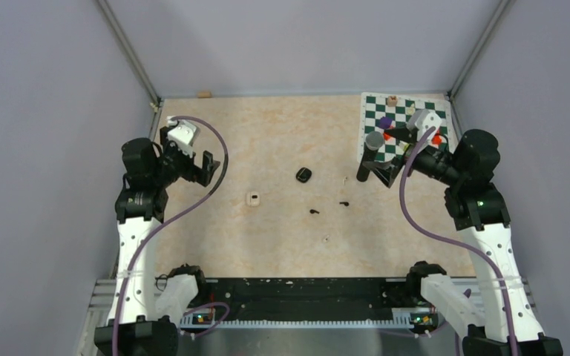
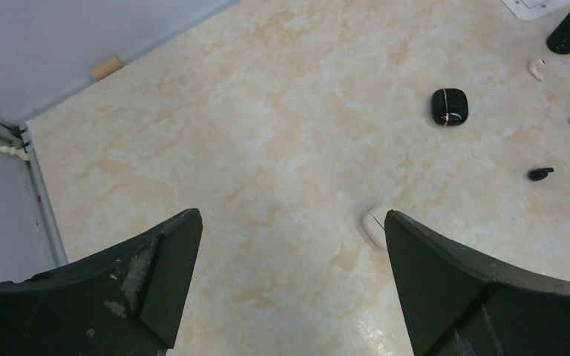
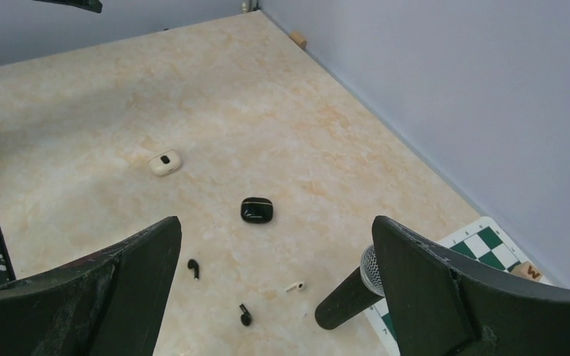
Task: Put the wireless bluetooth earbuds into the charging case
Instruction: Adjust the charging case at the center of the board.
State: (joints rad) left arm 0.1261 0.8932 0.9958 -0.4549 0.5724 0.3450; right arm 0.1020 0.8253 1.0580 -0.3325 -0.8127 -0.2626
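Note:
A black charging case [image 1: 303, 174] lies shut mid-table, and a whitish case [image 1: 252, 199] lies to its left. Two black earbuds [image 1: 313, 211] [image 1: 344, 203] lie in front of the black case. One whitish earbud [image 1: 326, 239] lies nearer me. Another whitish earbud [image 3: 294, 286] lies near the microphone. My left gripper [image 1: 205, 167] is open and empty, above the table left of the whitish case [image 2: 375, 222]. My right gripper [image 1: 381, 173] is open and empty, right of the black case [image 3: 257, 210]. The black buds also show in the right wrist view [image 3: 193, 268] [image 3: 246, 315].
A black microphone [image 1: 369, 156] stands at the edge of a green-and-white chessboard [image 1: 404, 122] at the back right, close beside my right gripper. Several small coloured pieces stand on the board. Grey walls close in the table on three sides.

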